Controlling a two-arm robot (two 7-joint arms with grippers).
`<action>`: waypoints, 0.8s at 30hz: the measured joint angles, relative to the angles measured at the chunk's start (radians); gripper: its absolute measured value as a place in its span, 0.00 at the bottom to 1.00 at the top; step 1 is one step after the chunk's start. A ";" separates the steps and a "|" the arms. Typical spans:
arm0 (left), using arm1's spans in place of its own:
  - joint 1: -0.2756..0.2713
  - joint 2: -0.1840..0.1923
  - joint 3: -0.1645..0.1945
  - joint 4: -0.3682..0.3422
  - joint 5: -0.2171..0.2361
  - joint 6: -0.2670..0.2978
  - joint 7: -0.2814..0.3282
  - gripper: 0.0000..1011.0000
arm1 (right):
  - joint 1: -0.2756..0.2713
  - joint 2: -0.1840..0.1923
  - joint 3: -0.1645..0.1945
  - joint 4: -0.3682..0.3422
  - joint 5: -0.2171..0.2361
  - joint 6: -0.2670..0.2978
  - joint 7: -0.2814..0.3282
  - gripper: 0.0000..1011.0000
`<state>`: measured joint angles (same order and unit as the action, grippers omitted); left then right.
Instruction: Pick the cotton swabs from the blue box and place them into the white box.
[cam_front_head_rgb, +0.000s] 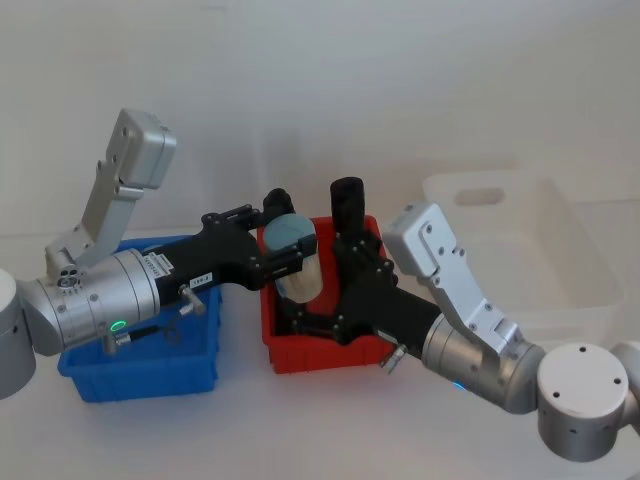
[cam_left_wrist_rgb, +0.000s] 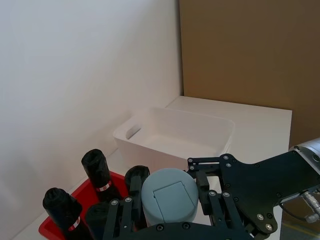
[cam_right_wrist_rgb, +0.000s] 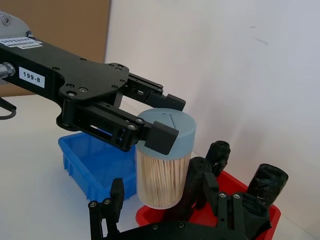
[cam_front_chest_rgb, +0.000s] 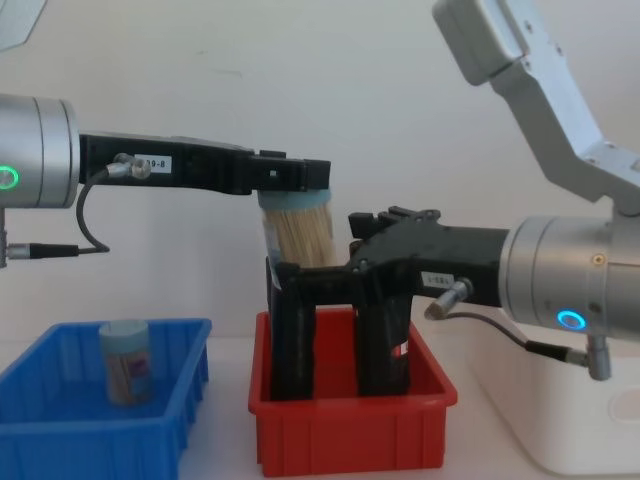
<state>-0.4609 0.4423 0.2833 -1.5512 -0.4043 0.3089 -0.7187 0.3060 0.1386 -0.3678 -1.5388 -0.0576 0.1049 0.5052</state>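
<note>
A clear jar of cotton swabs (cam_front_head_rgb: 297, 262) with a pale blue-grey lid (cam_left_wrist_rgb: 170, 195) hangs upright above the red bin. My left gripper (cam_front_head_rgb: 285, 236) is shut on its lid (cam_right_wrist_rgb: 167, 120), reaching over from the blue box (cam_front_head_rgb: 140, 372) side. My right gripper (cam_right_wrist_rgb: 162, 196) stands open, one finger on each side of the jar's lower body (cam_front_chest_rgb: 295, 228), with a gap at the side. Another swab jar (cam_front_chest_rgb: 125, 360) stands in the blue box (cam_front_chest_rgb: 100, 432). The white box (cam_front_head_rgb: 520, 240) sits at the right, beyond the right arm.
The red bin (cam_front_chest_rgb: 350, 432) sits between the blue and white boxes and holds several tall black upright objects (cam_left_wrist_rgb: 97, 167), right under the held jar. The white box (cam_left_wrist_rgb: 175, 135) looks empty inside. A white wall stands behind the table.
</note>
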 joint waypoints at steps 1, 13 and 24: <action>0.000 0.000 0.000 0.000 0.000 0.000 0.000 0.65 | 0.008 -0.006 -0.002 0.011 -0.004 -0.002 0.003 0.99; 0.000 0.000 0.000 0.000 0.000 0.000 0.000 0.65 | 0.066 -0.044 -0.017 0.097 -0.021 -0.026 0.013 0.95; 0.000 0.000 0.000 0.000 0.000 0.000 0.000 0.65 | 0.095 -0.062 -0.022 0.143 -0.009 -0.044 0.019 0.67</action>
<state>-0.4608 0.4425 0.2830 -1.5513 -0.4041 0.3089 -0.7183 0.4011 0.0768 -0.3898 -1.3954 -0.0661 0.0609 0.5238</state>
